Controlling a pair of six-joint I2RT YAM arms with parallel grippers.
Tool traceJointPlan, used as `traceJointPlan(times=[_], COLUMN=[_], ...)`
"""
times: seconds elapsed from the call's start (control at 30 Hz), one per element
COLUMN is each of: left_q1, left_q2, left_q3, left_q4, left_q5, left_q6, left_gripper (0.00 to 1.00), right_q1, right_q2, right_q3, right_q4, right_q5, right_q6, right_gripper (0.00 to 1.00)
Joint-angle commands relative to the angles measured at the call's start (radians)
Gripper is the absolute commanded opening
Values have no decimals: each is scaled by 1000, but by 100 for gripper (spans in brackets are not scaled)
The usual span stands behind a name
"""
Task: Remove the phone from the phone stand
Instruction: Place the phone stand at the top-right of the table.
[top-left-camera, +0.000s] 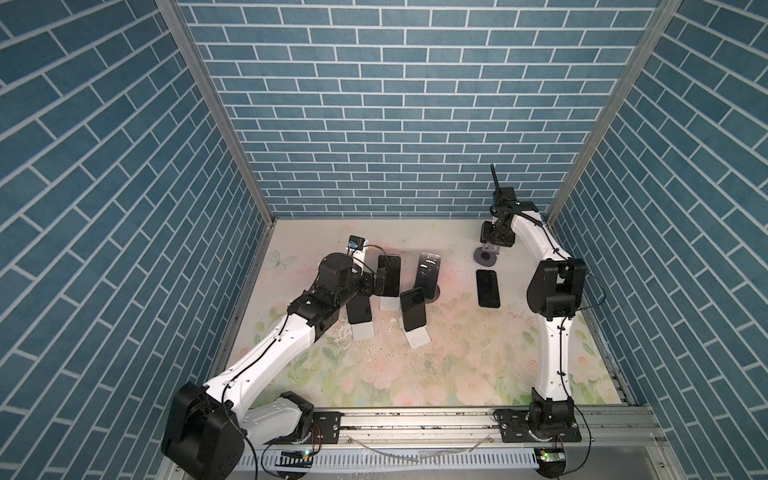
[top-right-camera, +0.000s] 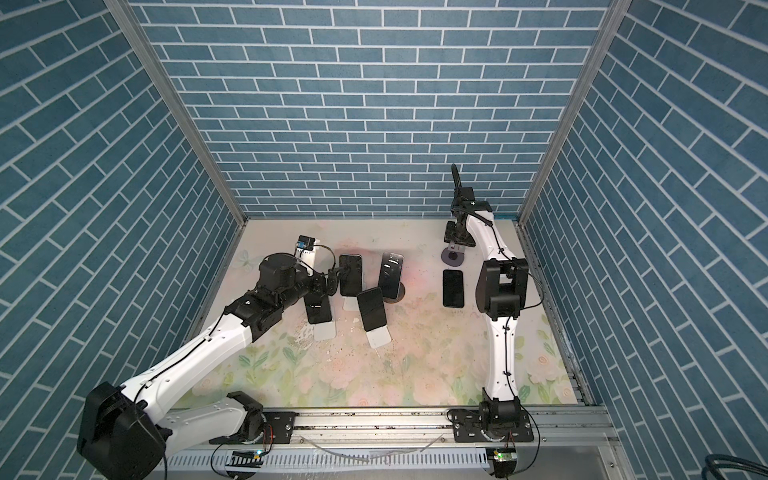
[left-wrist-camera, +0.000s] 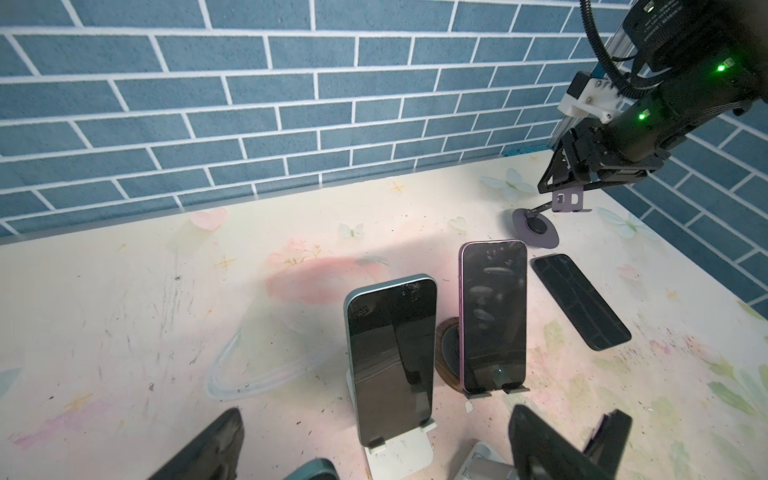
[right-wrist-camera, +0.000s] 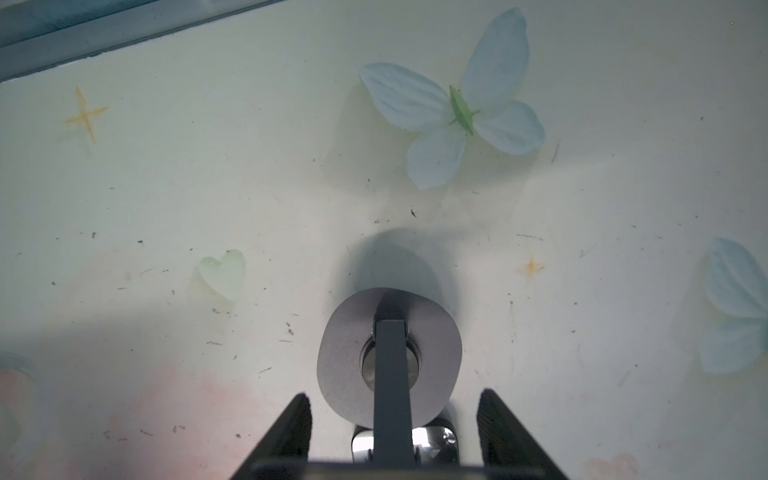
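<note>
The phone (top-left-camera: 388, 280) leaned on its white stand (top-left-camera: 389, 304) toward the back left of the table (top-left-camera: 457, 365). In both top views the left gripper (top-left-camera: 379, 279) sat right at its near edge, though from up there I couldn't tell how wide it stood. Just beside it, a purple phone (top-left-camera: 428, 274) was propped on a round stand (top-left-camera: 434, 296). A third phone (top-left-camera: 413, 309) leaned in front, and a fourth phone (top-left-camera: 359, 309) was half under the left arm. A flat phone (top-left-camera: 487, 288) lay on the table to the right. Behind that one the right gripper (top-left-camera: 493, 248) pointed down at a purple stand (top-left-camera: 485, 257).

The left wrist view gave what the top views hid. It showed the phone's (left-wrist-camera: 390, 365) teal rim, its foot in the white stand's (left-wrist-camera: 399, 455) lip, and the left gripper's fingers (left-wrist-camera: 216, 444) spread wide with nothing held. Far off, the right gripper (left-wrist-camera: 565, 189) had its tips on the purple stand's (left-wrist-camera: 536, 226) little cradle.

The right wrist view alone looked straight down that purple stand (right-wrist-camera: 345, 365). Its grey arm ran between the fingers (right-wrist-camera: 286, 432), which stood wide apart on either side of it.
</note>
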Motion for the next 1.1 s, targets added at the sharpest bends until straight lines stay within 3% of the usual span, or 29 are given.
traceJointPlan(times=[0.0,0.83,1.07], left_q1=[-7,-6,-7], left_q2=[1,2,0], left_q3=[34,44,47], left_q4=[-16,-35,-40], left_q5=[-18,-15,-13], left_q6=[20,16,15], left_gripper=[100,100,100], right_q1=[-5,-10,-12], right_q2=[22,89,53], right_q3=[62,93,95], right_q4=[-43,-39,-34], right_q5=[11,22,40], right_q6=[-77,-114,-114], right_gripper=[46,51,79])
